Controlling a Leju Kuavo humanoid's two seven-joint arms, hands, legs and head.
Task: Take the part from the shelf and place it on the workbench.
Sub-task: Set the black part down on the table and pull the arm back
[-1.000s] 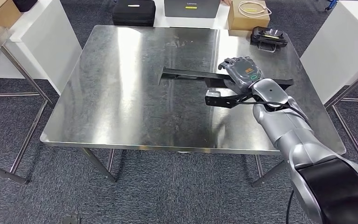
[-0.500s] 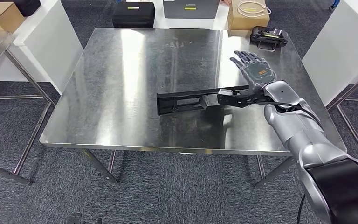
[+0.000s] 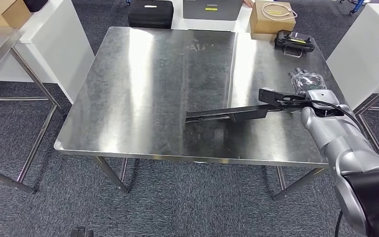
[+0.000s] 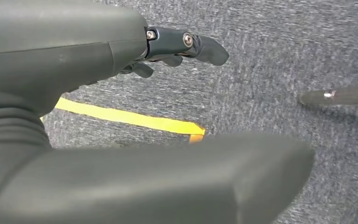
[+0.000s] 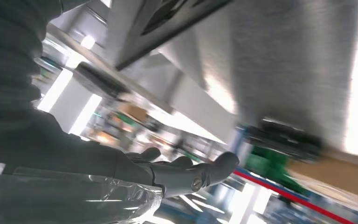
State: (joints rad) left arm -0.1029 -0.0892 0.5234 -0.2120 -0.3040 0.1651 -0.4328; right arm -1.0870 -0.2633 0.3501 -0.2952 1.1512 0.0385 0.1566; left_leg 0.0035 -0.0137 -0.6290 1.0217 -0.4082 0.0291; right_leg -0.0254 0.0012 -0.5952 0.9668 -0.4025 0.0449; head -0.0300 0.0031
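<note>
The part (image 3: 227, 115), a long black bar-like bracket, stands on its long edge on the steel workbench (image 3: 153, 89), right of centre and near the front edge. My right hand (image 3: 306, 81) hovers past the part's right end, near the bench's right edge. It is apart from the part and seen edge-on. In the right wrist view its fingers (image 5: 186, 172) stretch out with nothing in them. My left hand (image 4: 74, 56) hangs over grey carpet, fingers extended, holding nothing.
A black device (image 3: 295, 40) sits on the bench's far right corner. Beyond the bench are a black case (image 3: 150, 12) and a cardboard box (image 3: 275, 11). White cabinets flank it on the left (image 3: 54, 44) and right (image 3: 365, 44). A yellow floor line (image 4: 130, 119) runs under my left hand.
One second ago my right hand gripped the part above the bench. It then let go, leaving the part on the bench, and has drawn back to the right. The camera has also shifted slightly.
</note>
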